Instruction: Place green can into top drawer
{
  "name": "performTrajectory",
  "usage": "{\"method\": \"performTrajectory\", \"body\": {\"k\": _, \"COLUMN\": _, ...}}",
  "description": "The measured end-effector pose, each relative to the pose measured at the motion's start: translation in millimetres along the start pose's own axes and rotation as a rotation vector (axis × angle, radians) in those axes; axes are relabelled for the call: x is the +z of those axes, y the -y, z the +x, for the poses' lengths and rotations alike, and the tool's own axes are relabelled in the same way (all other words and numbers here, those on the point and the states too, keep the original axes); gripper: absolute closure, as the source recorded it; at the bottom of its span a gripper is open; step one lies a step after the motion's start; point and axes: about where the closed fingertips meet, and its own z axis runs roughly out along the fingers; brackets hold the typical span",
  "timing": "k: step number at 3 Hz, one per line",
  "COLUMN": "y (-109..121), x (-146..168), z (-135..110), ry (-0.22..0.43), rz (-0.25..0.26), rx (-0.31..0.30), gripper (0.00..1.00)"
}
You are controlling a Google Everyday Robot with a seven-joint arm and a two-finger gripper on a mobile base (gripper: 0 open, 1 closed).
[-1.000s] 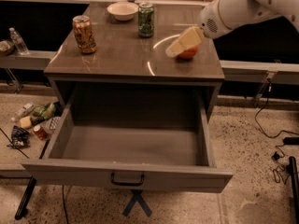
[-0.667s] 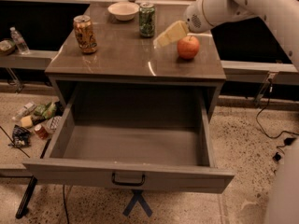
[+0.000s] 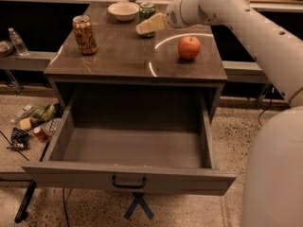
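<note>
Two cans stand on the cabinet top (image 3: pixel 128 56) before you: the green can (image 3: pixel 147 9) at the back, just right of a white bowl (image 3: pixel 123 11), and a tan-orange can (image 3: pixel 84 34) nearer the left edge. Your gripper (image 3: pixel 146 27) sits low, right in front of the green can, covering its lower part; it stands fully open, but you cannot tell whether it touches the can. A red apple (image 3: pixel 189 48) rests to the right, apart from the gripper. Below, the top drawer (image 3: pixel 128 178) is pulled well out, its dark handle (image 3: pixel 129 182) facing you.
</note>
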Motion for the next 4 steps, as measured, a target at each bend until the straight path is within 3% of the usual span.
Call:
{"method": "performTrajectory", "body": {"k": 1, "y": 19.5, "x": 27.6, "z": -16.7, "ry": 0.090, "rz": 0.068, "rx": 0.023, "gripper": 0.00}}
{"method": "performTrajectory", "body": {"k": 3, "y": 38.9, "x": 90.9, "z": -37.4, "ry": 0.135, "rz": 0.076, "rx": 0.041, "gripper": 0.03}}
{"method": "performTrajectory", "body": {"k": 4, "y": 49.0, "x": 111.0, "z": -36.4, "ry": 0.124, "rz": 0.070, "rx": 0.024, "gripper": 0.34}}
